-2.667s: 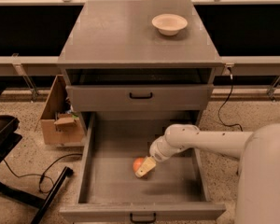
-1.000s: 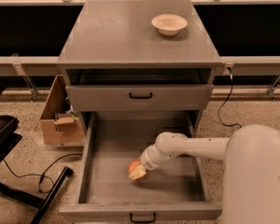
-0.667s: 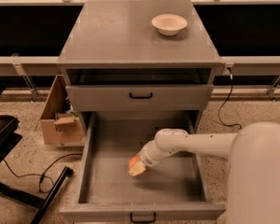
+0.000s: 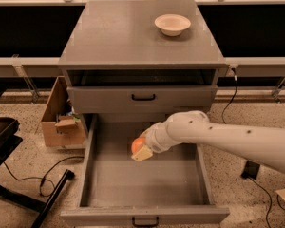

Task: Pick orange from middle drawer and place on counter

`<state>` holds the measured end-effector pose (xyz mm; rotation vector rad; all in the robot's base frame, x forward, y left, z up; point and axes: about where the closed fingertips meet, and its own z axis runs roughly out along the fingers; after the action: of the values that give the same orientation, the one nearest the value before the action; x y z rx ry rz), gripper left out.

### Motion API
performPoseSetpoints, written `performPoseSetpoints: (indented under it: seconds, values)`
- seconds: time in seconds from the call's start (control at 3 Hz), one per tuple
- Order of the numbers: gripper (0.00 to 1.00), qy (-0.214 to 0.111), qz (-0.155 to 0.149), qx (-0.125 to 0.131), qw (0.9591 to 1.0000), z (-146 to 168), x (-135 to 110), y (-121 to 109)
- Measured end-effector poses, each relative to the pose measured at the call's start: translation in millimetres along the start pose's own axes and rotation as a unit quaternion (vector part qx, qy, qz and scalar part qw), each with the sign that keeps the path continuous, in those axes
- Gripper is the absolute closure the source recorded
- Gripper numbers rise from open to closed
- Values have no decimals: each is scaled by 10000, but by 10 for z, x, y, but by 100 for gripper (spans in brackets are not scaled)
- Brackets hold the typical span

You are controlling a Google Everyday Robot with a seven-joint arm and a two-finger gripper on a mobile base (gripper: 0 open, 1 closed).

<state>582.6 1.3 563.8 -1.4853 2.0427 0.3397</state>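
Observation:
The middle drawer [image 4: 104, 184] is pulled fully open below the cabinet. My white arm reaches in from the right, and my gripper [image 4: 141, 149] is shut on the orange [image 4: 137, 144], holding it above the drawer's floor near its back half. Only the orange's left side shows; the rest is hidden by my fingers [image 4: 143, 154]. The counter [image 4: 118, 34] is the cabinet's flat grey top, above and behind the gripper.
A cream-white bowl [image 4: 172, 24] sits at the counter's back right. A closed drawer front with a black handle [image 4: 143, 98] lies just above the gripper. A cardboard box [image 4: 59, 120] stands left of the cabinet. A black chair base and cables lie on the floor at the left.
My gripper has risen from the drawer floor with the orange in it, moving up and toward the back of the drawer. The arm has lifted with it.

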Motion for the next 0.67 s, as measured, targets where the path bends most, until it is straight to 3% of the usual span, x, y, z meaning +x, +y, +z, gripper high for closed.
performPoseSetpoints:
  seconds: [0.33,0.67]
  values:
    - [100,-603,-270,291,9974,-842,-477,-183]
    - [100,-916,-606,471,9928,-1574,-865,-518]
